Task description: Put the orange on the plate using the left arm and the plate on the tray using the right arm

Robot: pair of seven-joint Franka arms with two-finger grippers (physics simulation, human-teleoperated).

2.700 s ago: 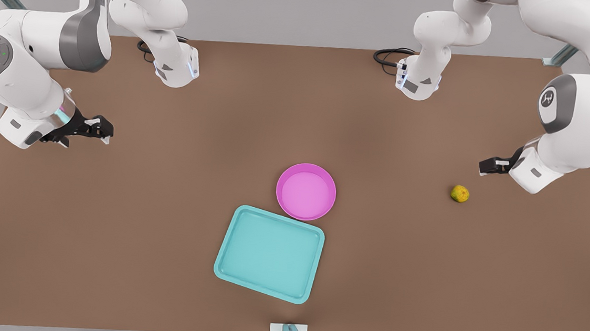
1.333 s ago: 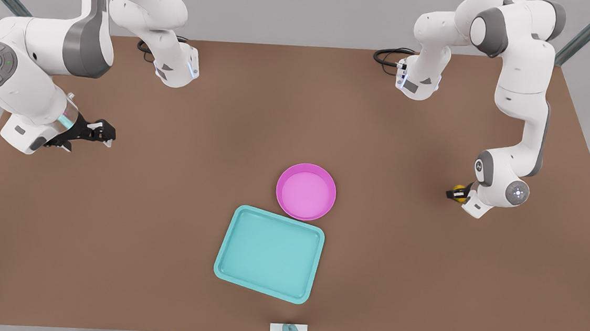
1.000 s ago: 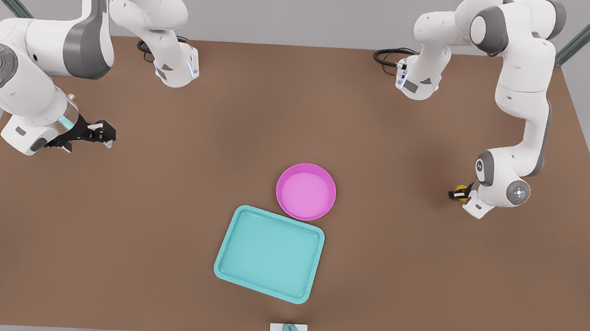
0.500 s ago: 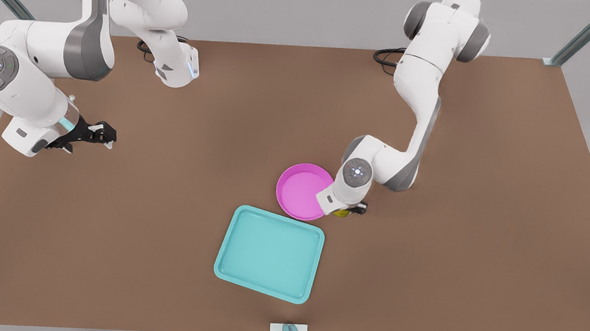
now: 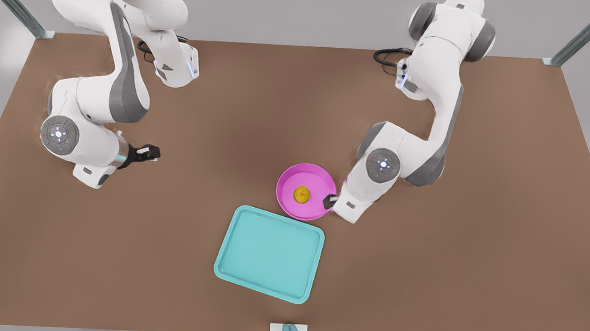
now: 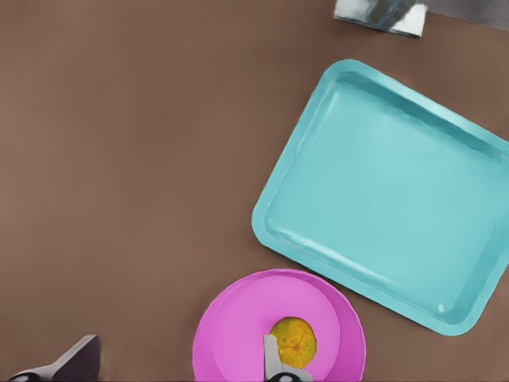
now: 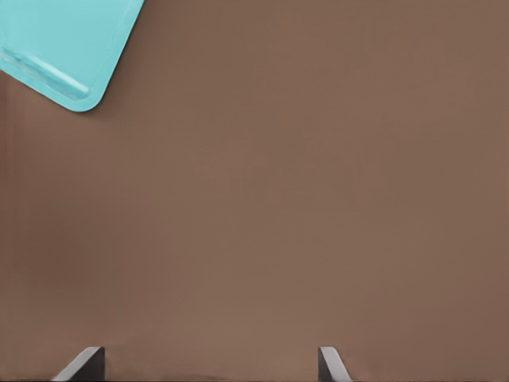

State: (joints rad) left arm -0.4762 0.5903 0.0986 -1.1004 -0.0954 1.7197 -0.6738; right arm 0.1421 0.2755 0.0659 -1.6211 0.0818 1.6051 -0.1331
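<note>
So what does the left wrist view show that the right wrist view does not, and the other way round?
Left wrist view: the plate with the orange lying in it, most of the tray close beside the plate, and the left gripper, open, with one finger next to the orange.
Right wrist view: the right gripper, open over the bare brown table.
Shared: the tray, of which the right wrist view catches just one corner, and the table.
</note>
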